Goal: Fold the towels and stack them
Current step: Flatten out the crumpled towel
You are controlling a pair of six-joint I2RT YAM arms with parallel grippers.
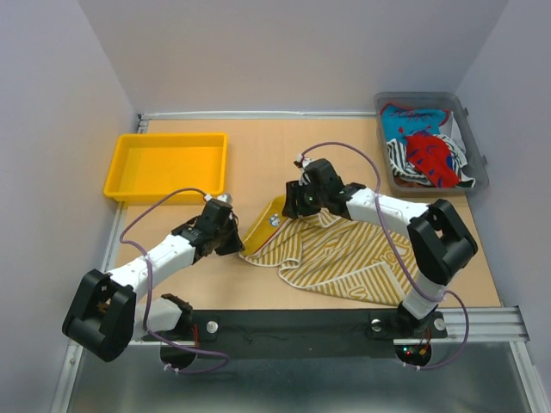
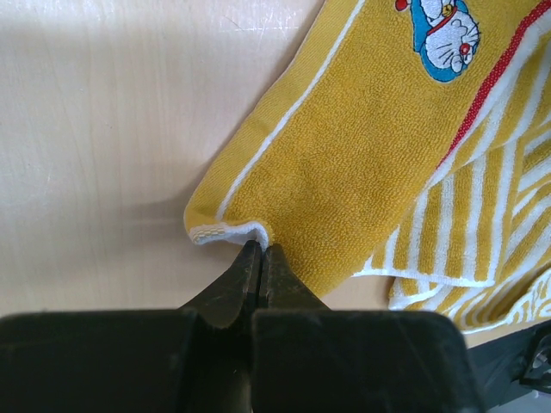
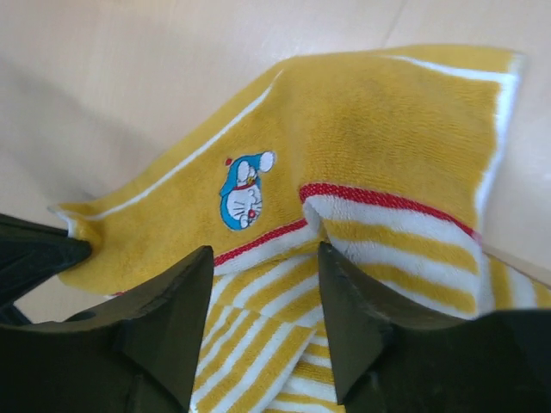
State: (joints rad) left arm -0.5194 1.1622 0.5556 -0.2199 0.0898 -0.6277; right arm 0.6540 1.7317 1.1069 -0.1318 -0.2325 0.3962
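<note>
Left wrist: towel (image 2: pixel 344 172) cut off.

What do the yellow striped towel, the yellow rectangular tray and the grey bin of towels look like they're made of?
Yellow striped towel: probably cotton terry, matte, fuzzy looped pile up close. Yellow rectangular tray: moulded plastic, smooth, even colour, rounded rim. Grey bin: likely translucent plastic, its rim looks see-through.
</note>
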